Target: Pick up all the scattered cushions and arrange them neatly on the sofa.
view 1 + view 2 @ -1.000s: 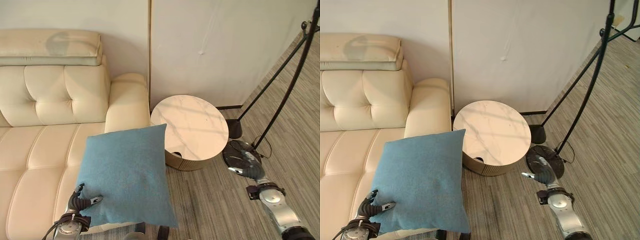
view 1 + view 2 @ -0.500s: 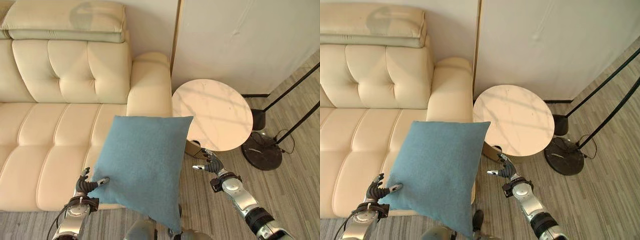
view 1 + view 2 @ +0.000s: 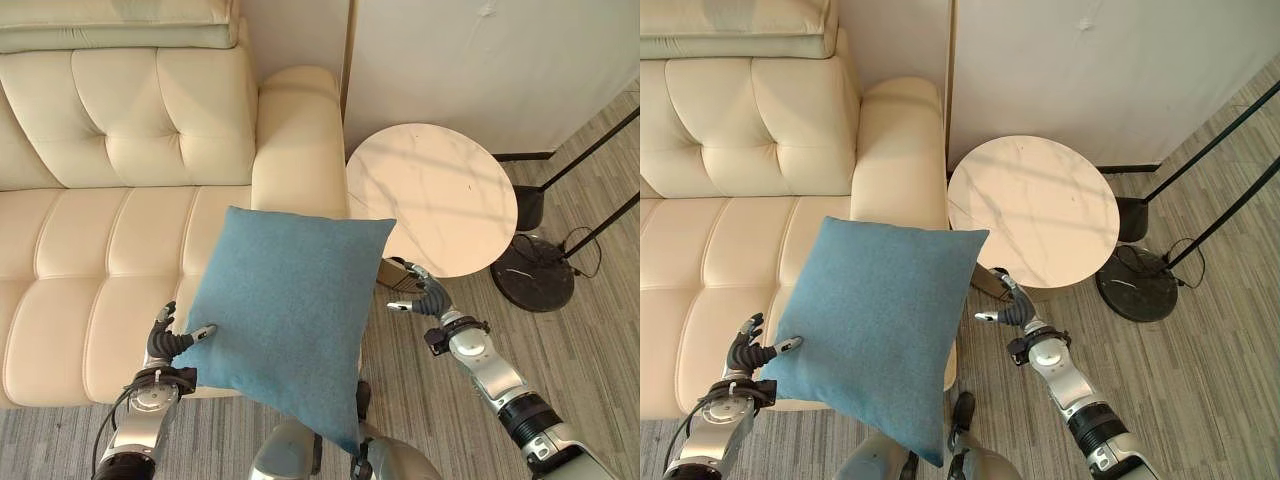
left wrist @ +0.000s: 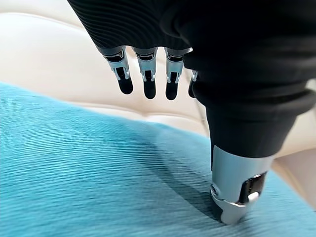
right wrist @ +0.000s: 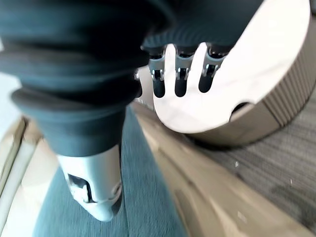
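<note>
Cushion: blue cushion (image 3: 285, 315) held up over the sofa (image 3: 110, 230) seat's near right end.
Left hand: left hand (image 3: 165, 343) open at the cushion's left corner, thumb on top.
Right hand: right hand (image 3: 425, 297) spread, just beside the cushion's right corner, near the round side table (image 3: 435, 195).

A square blue cushion (image 3: 285, 310) sits at centre frame, tilted with one corner pointing down, held over the front edge of the cream sofa (image 3: 100, 200).
</note>
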Motion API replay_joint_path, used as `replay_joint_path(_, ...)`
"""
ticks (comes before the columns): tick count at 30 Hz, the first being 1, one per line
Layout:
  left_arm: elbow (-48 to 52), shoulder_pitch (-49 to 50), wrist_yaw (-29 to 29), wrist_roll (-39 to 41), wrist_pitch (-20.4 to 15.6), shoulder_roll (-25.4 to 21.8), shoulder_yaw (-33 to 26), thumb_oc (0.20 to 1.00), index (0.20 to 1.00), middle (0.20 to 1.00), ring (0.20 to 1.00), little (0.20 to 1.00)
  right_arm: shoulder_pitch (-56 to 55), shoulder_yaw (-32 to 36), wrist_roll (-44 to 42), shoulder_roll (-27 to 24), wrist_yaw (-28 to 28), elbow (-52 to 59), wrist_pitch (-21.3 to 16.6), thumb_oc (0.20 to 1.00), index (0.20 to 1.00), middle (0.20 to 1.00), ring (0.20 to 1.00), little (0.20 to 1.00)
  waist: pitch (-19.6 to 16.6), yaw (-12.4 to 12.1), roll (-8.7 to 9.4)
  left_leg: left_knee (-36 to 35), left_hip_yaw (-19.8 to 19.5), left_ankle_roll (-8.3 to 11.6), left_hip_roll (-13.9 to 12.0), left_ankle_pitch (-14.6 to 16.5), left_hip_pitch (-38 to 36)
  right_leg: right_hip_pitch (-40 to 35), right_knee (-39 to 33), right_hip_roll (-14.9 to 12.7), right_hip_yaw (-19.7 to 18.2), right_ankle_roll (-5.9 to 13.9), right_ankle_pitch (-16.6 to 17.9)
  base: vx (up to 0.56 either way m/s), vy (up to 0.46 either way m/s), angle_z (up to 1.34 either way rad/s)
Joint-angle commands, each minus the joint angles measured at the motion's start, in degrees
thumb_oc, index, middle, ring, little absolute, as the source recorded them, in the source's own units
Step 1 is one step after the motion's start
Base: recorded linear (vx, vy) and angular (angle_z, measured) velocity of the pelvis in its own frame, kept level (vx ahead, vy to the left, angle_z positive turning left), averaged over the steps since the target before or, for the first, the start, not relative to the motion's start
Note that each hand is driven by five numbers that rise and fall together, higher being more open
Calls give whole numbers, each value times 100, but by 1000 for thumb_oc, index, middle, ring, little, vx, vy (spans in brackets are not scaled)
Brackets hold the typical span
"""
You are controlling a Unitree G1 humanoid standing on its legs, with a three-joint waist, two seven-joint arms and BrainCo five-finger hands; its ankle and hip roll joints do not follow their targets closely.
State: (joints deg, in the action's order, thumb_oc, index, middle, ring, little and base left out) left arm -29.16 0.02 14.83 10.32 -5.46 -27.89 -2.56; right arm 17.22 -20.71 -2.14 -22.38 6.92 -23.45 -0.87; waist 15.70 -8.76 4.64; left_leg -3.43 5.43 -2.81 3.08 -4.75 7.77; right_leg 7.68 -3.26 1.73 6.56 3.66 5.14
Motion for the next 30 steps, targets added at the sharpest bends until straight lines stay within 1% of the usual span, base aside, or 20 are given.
replay_joint_path(1,222,-9,-5,180,-289,-290,-158,1000,1000,1000,1000,1000,-353,146,163,-16,94,481,-183,1000,1000,1000,1000,1000,-222,-16,102,574,-196,266,-134,439,370,322,990,-688,183,478,-277,-226,-19,-16)
replay_joint_path(3,136,18,-20,201,-291,-272,-194,1000,1000,1000,1000,1000,-482,286,119,-30,101,501,-223,1000,1000,1000,1000,1000,-288,-18,54,538,-208,275,-156,332,398,216,1347,-544,125,398,-581,-108,-1,-5)
replay_joint_path(4,100,73,-21,207,-289,-253,-228,1000,1000,1000,1000,1000,-588,372,71,-32,122,506,-258,1000,1000,1000,1000,1000,-342,-47,64,506,-202,292,-135,296,395,44,1359,-459,109,378,-729,-69,-63,-5)
replay_joint_path(5,202,214,-67,191,-236,-235,-324,1000,1000,1000,1000,1000,-796,520,75,-71,117,510,-242,1000,1000,1000,1000,1000,-440,-120,102,392,-273,374,-70,126,412,-143,1067,-309,30,250,-876,-35,-67,-4)
replay_joint_path(7,233,269,-93,161,-232,-212,-359,1000,1000,1000,1000,1000,-869,656,-13,-120,175,506,-250,1000,1000,1000,1000,1000,-489,-138,106,385,-460,512,3,-106,595,-210,686,-178,-157,149,-881,-64,-86,7)
replay_joint_path(8,232,266,-92,160,-233,-210,-359,1000,1000,1000,1000,1000,-867,656,-15,-122,176,504,-252,1000,1000,1000,1000,1000,-500,-133,105,389,-465,514,3,-108,612,-203,672,-177,-152,147,-871,-183,-78,24)
replay_joint_path(9,183,196,-58,209,-256,-192,-348,1000,1000,1000,1000,1000,-824,689,-47,-199,235,485,-259,1000,1000,1000,1000,1000,-443,-166,60,473,-636,639,56,-273,869,-120,558,-110,-250,98,-808,-275,-23,22)
replay_joint_path(10,154,121,-54,242,-249,-170,-324,1000,1000,1000,1000,1000,-770,725,-39,-286,289,473,-245,1000,1000,1000,1000,1000,-389,-174,25,590,-848,723,174,-262,1058,9,461,-99,-278,79,-702,-397,-21,20)
replay_joint_path(11,202,113,-71,239,-250,-138,-315,1000,1000,1000,1000,1000,-758,763,-33,-335,308,483,-218,1000,1000,1000,1000,1000,-374,-134,13,790,-1063,711,334,-74,1143,167,380,-150,-249,111,-575,-372,19,20)
replay_joint_path(13,237,131,-104,219,-231,-13,-290,1000,1000,1000,1000,1000,-800,853,-43,-408,305,514,-200,1000,1000,1000,1000,1000,-393,69,32,1311,-1179,531,436,611,996,457,315,-419,-132,241,-309,-313,110,55)
replay_joint_path(14,251,134,-147,215,-235,88,-222,1000,1000,1000,1000,1000,-905,923,-69,-429,281,525,-210,1000,1000,1000,1000,1000,-418,239,-6,1667,-882,479,207,974,735,485,331,-555,-37,246,-278,-206,138,67)
replay_joint_path(15,250,131,-147,214,-235,89,-221,1000,1000,1000,1000,1000,-905,926,-69,-430,281,527,-209,1000,1000,1000,1000,1000,-423,245,-2,1665,-885,478,214,957,750,496,327,-562,-33,247,-266,-120,132,45)
replay_joint_path(17,168,80,-183,223,-232,128,-160,1000,1000,1000,1000,1000,-1108,1050,-73,-482,230,522,-209,1000,1000,1000,1000,1000,-462,440,-40,1681,-552,487,-226,1053,337,431,318,-662,114,218,-307,-39,112,18)
replay_joint_path(19,9,-34,-199,226,-244,135,-22,1000,1000,1000,1000,1000,-1297,1168,-84,-525,208,471,-209,1000,1000,1000,1000,1000,-560,674,-111,1179,-126,615,-770,886,-56,353,319,-791,319,229,-377,-15,170,82)
replay_joint_path(20,12,-103,-185,177,-232,88,77,1000,1000,1000,1000,1000,-1391,1243,-100,-544,224,450,-210,1000,1000,1000,1000,1000,-564,747,-166,875,50,764,-1044,660,-75,305,344,-860,422,244,-433,-25,285,114)
replay_joint_path(21,-86,-356,-183,71,-226,-27,308,1000,1000,1000,1000,1000,-1431,1360,-187,-577,281,374,-207,1000,1000,1000,1000,1000,-573,839,-215,514,203,957,-1322,217,195,272,384,-1027,571,280,-450,-24,225,96)
replay_joint_path(23,-177,-436,-206,-2,-215,-96,395,1000,1000,1000,1000,1000,-1451,1373,-194,-607,283,337,-198,1000,1000,1000,1000,1000,-597,888,-273,400,219,1024,-1415,271,165,186,425,-1056,581,333,-558,77,203,97)
replay_joint_path(25,-183,-431,-228,-140,-225,-152,425,1000,1000,1000,1000,1000,-1436,1376,-147,-615,235,412,-203,1000,1000,1000,1000,1000,-556,937,-363,339,159,1043,-1404,277,94,205,559,-1138,618,376,-483,35,288,19)
replay_joint_path(27,-269,-468,-275,-250,-199,-207,460,1000,1000,1000,1000,1000,-1413,1374,-77,-587,217,453,-167,1000,1000,1000,1000,1000,-535,985,-392,466,79,993,-1228,366,144,223,600,-1246,549,411,-405,22,328,-15)
replay_joint_path(30,-466,-613,-303,-362,-143,-414,438,1000,1000,1000,1000,1000,-1265,1311,-24,-435,188,468,-129,1000,1000,1000,1000,1000,-489,939,-256,538,186,807,-914,561,134,335,547,-1453,234,546,-141,9,334,-5)
